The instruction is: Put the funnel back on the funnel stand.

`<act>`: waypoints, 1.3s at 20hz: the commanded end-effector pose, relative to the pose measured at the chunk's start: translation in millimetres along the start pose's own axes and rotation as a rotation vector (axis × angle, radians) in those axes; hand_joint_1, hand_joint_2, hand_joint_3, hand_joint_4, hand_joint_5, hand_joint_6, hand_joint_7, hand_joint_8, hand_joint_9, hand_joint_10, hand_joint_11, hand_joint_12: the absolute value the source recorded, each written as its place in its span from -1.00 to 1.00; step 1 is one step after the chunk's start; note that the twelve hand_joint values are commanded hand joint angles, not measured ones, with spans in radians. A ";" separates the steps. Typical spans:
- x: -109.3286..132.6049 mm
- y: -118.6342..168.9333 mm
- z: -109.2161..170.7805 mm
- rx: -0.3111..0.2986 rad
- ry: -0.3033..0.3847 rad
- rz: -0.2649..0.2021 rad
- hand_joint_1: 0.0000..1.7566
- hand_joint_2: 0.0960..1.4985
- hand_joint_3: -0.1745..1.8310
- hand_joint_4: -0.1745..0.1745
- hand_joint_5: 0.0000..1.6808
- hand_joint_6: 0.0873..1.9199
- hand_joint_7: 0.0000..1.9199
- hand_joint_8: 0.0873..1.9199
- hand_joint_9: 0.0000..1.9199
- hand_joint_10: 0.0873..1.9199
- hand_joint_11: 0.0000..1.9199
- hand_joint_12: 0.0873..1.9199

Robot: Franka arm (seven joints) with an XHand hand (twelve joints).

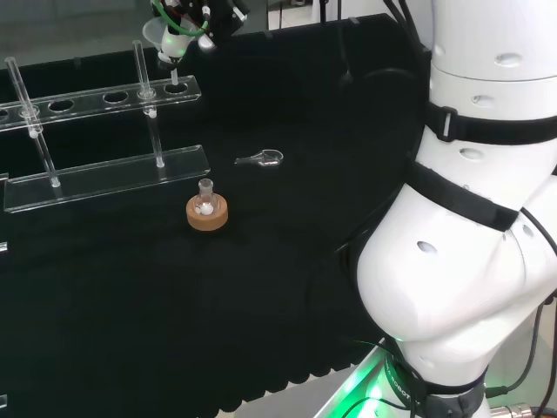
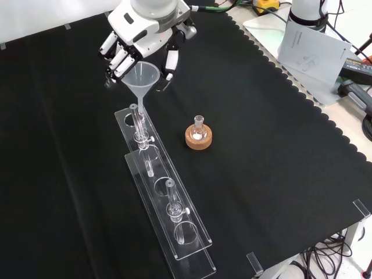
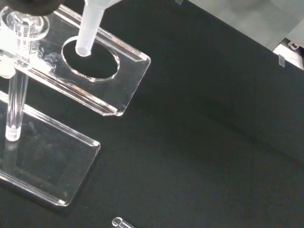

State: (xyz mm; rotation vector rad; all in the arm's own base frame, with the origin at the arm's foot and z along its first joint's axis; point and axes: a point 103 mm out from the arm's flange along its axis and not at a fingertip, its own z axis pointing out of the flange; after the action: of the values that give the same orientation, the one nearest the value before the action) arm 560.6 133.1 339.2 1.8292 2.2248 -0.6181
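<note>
The clear plastic funnel [image 2: 141, 77] hangs upright at the far end of the clear acrylic funnel stand [image 2: 164, 187], and my hand [image 2: 143, 36] is shut on its cone from above. In the wrist view the funnel's stem [image 3: 88, 27] points down, with its tip just inside the rim of the end hole [image 3: 94, 61] of the stand's upper plate. In the head view the funnel [image 1: 169, 40] sits under the hand [image 1: 193, 12] above the right end of the stand [image 1: 97, 98]. The cone does not rest on the plate.
A small round flask on a cork ring [image 2: 199, 136] stands to the right of the stand in the front view. A small glass piece [image 1: 260, 159] lies on the cloth in the head view. Two upright posts [image 2: 172, 201] rise from the stand. Paper and cables [image 2: 314, 40] lie beyond the cloth's scalloped edge.
</note>
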 end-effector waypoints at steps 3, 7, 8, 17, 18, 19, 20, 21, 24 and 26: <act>-1.3 6.0 5.3 0.005 0.006 -0.008 -0.19 -0.06 -0.36 -0.27 -0.39 -1.00 -0.37 -0.32 0.23 -0.46 -0.46 0.31; 2.1 15.1 13.3 0.024 0.011 -0.020 -0.19 -0.06 -0.36 -0.27 -0.38 -1.00 -0.37 -0.33 0.23 -0.46 -0.46 0.31; 3.7 16.9 15.5 0.028 0.010 -0.023 -0.19 -0.06 -0.36 -0.27 -0.38 -1.00 -0.37 -0.33 0.23 -0.46 -0.46 0.31; 16.9 26.4 28.0 0.046 -0.002 -0.043 -0.19 -0.06 -0.36 -0.27 -0.38 -1.00 -0.37 -0.33 0.23 -0.47 -0.46 0.31; 17.8 27.5 29.6 0.050 -0.002 -0.044 -0.19 -0.06 -0.36 -0.27 -0.38 -1.00 -0.37 -0.33 0.23 -0.47 -0.46 0.31; 18.5 28.7 31.6 0.056 -0.004 -0.043 -0.19 -0.06 -0.36 -0.27 -0.38 -1.00 -0.36 -0.33 0.23 -0.47 -0.46 0.31; 19.0 29.7 33.7 0.062 -0.005 -0.044 -0.19 -0.06 -0.36 -0.27 -0.38 -1.00 -0.36 -0.33 0.22 -0.47 -0.46 0.31; 19.5 30.7 35.7 0.066 -0.004 -0.043 -0.19 -0.06 -0.36 -0.27 -0.37 -1.00 -0.36 -0.33 0.21 -0.47 -0.46 0.31; 20.0 32.3 41.0 0.080 -0.006 -0.042 -0.19 -0.06 -0.36 -0.26 -0.36 -1.00 -0.36 -0.33 0.18 -0.48 -0.46 0.31; 19.7 32.5 44.0 0.090 0.000 -0.044 -0.19 -0.06 -0.36 -0.26 -0.35 -1.00 -0.37 -0.33 0.16 -0.49 -0.46 0.31</act>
State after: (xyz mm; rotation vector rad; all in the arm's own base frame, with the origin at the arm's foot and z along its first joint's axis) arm 582.7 138.5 290.0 1.8160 2.2734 -0.7198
